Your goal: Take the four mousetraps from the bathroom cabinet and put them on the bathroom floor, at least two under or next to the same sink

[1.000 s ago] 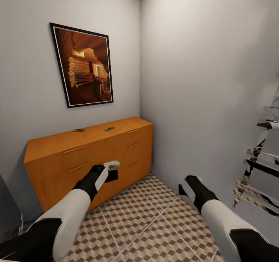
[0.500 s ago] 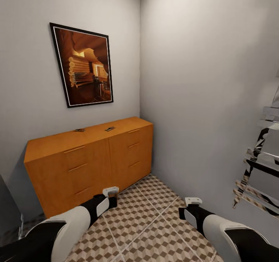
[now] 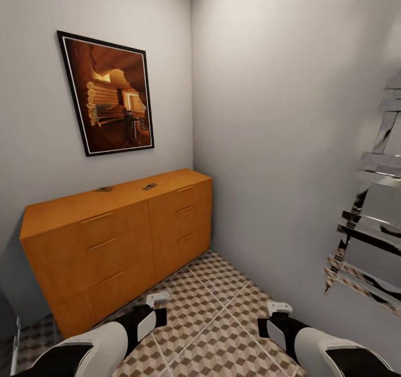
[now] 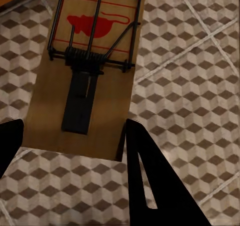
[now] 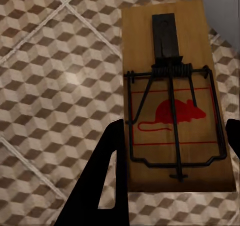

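- Both arms dropped low since a second ago.
- Left gripper (image 3: 159,298), at 7 o'clock, has its jaws clamped on a mousetrap (image 4: 90,70) above the bathroom floor (image 3: 223,304).
- Two more traps (image 3: 149,186) sit on the cabinet (image 3: 111,243), around 10 o'clock.
- Right gripper (image 3: 277,308), at 5 o'clock, grips another mousetrap (image 5: 175,100).

We log one mousetrap (image 4: 85,70), wooden, red mouse print, black wire spring (frame's upper left), held between the left gripper's (image 4: 70,151) dark fingers (image 4: 145,186), above the cube-patterned bathroom floor (image 4: 190,85).
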Available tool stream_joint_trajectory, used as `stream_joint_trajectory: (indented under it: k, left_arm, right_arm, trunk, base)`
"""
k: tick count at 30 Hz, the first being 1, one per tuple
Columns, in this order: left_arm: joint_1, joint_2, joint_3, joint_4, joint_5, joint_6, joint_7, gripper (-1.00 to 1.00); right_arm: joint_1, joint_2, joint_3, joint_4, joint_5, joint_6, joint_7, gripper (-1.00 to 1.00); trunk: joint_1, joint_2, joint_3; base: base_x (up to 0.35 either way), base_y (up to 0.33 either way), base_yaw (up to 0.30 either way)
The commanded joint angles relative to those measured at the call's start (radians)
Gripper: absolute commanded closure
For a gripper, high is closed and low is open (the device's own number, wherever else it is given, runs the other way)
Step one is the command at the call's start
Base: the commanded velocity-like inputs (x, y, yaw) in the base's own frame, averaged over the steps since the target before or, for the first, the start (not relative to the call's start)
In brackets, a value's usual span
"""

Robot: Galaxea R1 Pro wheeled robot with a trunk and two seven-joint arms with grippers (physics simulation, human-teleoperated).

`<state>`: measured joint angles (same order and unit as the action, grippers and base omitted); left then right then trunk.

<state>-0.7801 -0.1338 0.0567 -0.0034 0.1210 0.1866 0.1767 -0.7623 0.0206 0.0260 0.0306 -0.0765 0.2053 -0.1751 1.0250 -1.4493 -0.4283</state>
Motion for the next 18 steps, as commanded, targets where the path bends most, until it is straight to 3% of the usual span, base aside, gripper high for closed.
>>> stream_joint_trajectory:
  k: [1, 18]
  left_arm:
    - [0.002, 0.000, 0.005, 0.000, 0.003, 0.003, 0.004, 1.00]
    - [0.012, -0.001, 0.005, -0.001, 0.000, 0.002, 0.004, 1.00]
  right_arm:
    - [0.000, 0.001, 0.004, 0.002, -0.008, 0.000, -0.003, 1.00]
    - [0.006, -0.002, 0.003, 0.002, -0.007, 0.003, -0.005, 1.00]
  trunk:
    - [0.000, -0.001, -0.001]
    - [0.000, -0.001, 0.006]
  base:
    - [0.000, 0.000, -0.264]
    - [0.000, 0.000, -0.280]
